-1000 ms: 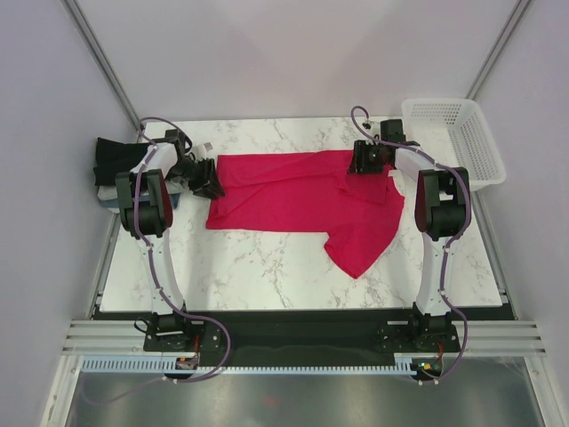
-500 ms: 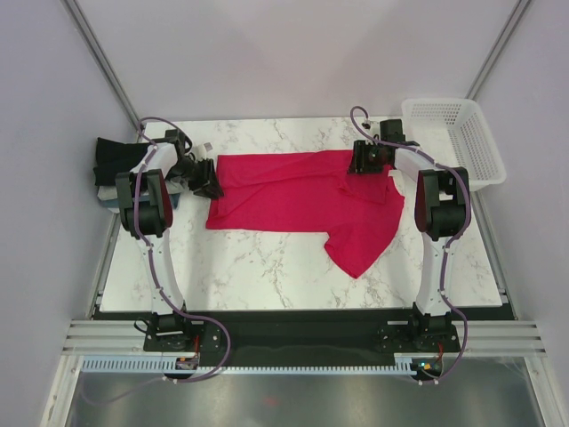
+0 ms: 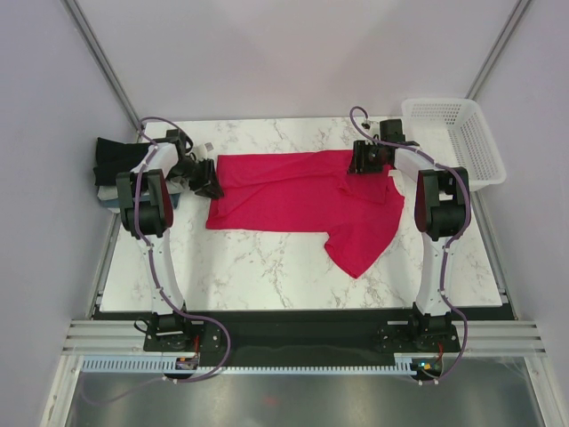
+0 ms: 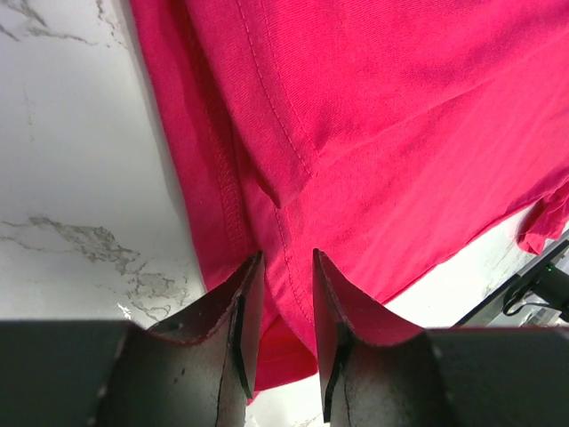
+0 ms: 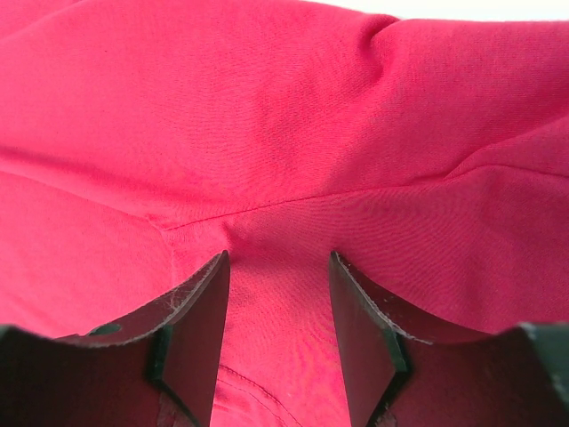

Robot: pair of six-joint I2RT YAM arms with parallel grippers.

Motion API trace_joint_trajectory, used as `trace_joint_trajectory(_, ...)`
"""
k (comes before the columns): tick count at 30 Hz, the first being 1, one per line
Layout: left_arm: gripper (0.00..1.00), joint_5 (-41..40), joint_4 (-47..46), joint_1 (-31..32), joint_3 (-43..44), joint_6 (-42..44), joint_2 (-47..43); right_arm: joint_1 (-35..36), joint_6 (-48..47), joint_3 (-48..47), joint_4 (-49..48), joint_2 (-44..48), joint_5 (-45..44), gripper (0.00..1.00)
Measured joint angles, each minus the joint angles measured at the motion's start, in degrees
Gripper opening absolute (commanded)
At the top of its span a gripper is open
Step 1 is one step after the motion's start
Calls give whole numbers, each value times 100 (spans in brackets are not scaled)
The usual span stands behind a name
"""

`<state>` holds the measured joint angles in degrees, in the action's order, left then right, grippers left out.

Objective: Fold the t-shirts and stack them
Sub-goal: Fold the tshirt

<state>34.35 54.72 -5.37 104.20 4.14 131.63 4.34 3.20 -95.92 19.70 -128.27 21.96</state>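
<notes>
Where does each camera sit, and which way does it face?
Top external: above, behind the bases, looking down on table and red shirt; left arm, right arm show.
Left wrist: on that arm, facing the shirt's hem; left gripper shows.
Right wrist: on that arm, close over the shirt; right gripper shows.
Shared: all see the shirt.

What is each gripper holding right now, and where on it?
Left gripper is closing on the red t-shirt at its hemmed edge. Right gripper straddles the shirt near a seam, jaws apart; whether it grips cannot be told.
</notes>
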Motion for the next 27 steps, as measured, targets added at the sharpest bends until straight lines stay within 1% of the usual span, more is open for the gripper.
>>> trace_joint_trajectory(2, 33, 0, 0, 7, 0, 0, 0, 2, 0, 0, 0, 0, -2, 57)
trace_joint_trajectory(3, 29, 0, 0, 13, 0, 0, 0, 2, 0, 0, -2, 0, 0, 57)
trace_joint_trajectory(4, 27, 0, 0, 22, 0, -2, 0, 2, 0, 0, -2, 0, -2, 57)
trace_joint_trajectory(6, 18, 2, 0, 26, 0, -7, 0, 2, 0, 0, -2, 0, -2, 57)
trace_joint_trajectory(7, 15, 0, 0, 26, 0, -15, 0, 2, 0, 0, -2, 0, -2, 57)
trace_joint_trajectory(8, 7, 0, 0, 26, 0, -15, 0, 2, 0, 0, -2, 0, -4, 57)
trace_joint_trajectory(9, 2, 0, 0, 26, 0, -15, 0, 2, 0, 0, -2, 0, -2, 57)
trace_joint_trajectory(27, 2, -544, 11, 31, 52, -28, 0, 7, -7, 0, -7, 0, -42, 57)
